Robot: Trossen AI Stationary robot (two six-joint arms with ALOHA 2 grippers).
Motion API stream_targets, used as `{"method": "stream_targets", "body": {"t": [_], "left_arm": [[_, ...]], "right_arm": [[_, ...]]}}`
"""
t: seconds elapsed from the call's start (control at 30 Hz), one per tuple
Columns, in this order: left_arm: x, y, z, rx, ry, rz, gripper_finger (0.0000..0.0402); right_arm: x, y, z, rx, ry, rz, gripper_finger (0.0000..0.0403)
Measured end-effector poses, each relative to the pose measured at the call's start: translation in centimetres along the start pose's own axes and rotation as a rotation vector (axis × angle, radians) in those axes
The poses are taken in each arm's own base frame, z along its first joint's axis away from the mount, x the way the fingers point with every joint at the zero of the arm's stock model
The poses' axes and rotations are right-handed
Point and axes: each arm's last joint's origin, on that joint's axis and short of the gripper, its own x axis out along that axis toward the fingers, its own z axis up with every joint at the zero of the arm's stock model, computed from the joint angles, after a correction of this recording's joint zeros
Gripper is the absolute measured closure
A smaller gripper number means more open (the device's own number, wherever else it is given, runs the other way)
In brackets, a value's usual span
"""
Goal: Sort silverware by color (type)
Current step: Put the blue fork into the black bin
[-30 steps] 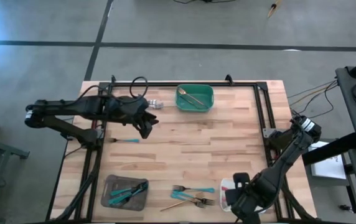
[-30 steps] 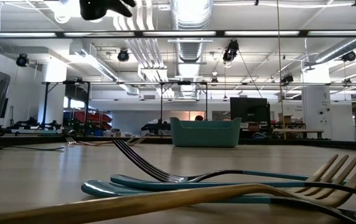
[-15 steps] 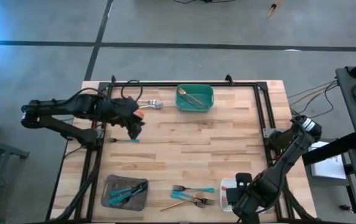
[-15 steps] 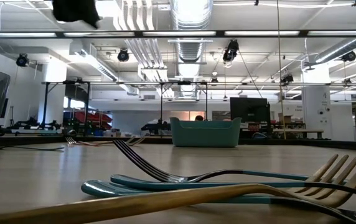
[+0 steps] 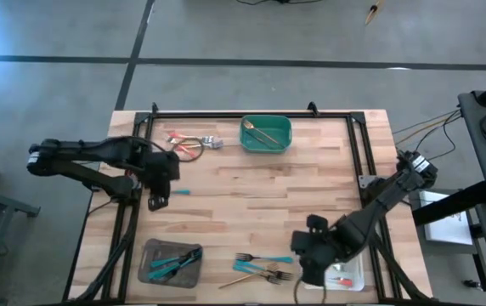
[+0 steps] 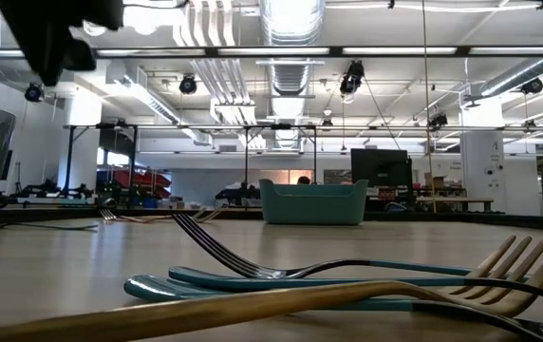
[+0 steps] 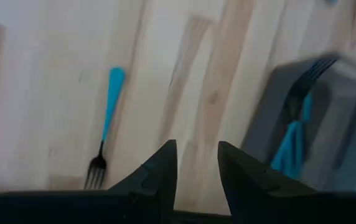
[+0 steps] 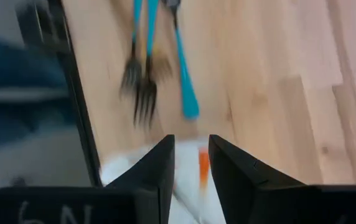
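Observation:
A teal-handled fork (image 5: 175, 192) lies flat on the wood at the table's left; in the left wrist view it (image 7: 106, 118) is off to one side of the fingers. My left gripper (image 5: 155, 202) hangs over it, open and pointing down, with nothing between its fingers (image 7: 196, 165). Near the front edge lie three teal forks (image 5: 264, 257) and a gold fork (image 5: 256, 274). My right gripper (image 5: 304, 263) is open above the left end of the white tray (image 5: 349, 274), where a red-orange piece (image 8: 203, 163) lies. More red-orange silverware (image 5: 183, 140) lies at the far left.
A green tray (image 5: 266, 133) with a gold piece stands at the far middle. A grey tray (image 5: 171, 262) with teal pieces stands at the near left. A black frame rail (image 5: 358, 161) runs along the table's edges. The middle of the table is bare wood.
My left gripper has gone toward the table's left and near edges and down, tipping to point more steeply down over the lone teal fork. My right gripper has gone toward the table's left, off the middle of the white tray toward the forks near the front edge.

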Motion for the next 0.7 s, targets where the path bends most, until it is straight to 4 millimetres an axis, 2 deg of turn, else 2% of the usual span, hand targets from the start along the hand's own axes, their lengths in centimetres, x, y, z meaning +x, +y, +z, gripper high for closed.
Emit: {"method": "stream_targets", "body": {"t": [0.13,0.4,0.47,0.6,0.7], "left_arm": [[3.6,0.8,-0.7,0.052,0.057,0.02,0.0302],[10.0,2.6,-2.6,0.068,0.097,0.096,0.0302],[10.7,2.9,-2.7,0.044,0.107,0.131,0.0302],[10.3,2.8,-1.7,0.018,0.059,0.225,0.0302],[10.2,2.6,-0.8,-0.017,0.009,0.227,0.0302]], "right_arm": [[0.1,-0.6,1.6,0.14,-0.07,0.013,0.0312],[0.4,-3.8,5.3,0.164,-0.131,-0.002,0.031],[0.4,-4.8,6.2,0.154,-0.134,0.007,0.0309],[0.4,-6.7,7.7,0.144,-0.13,0.014,0.0312],[0.4,-7.9,8.5,0.139,-0.131,0.01,0.0316]]}}
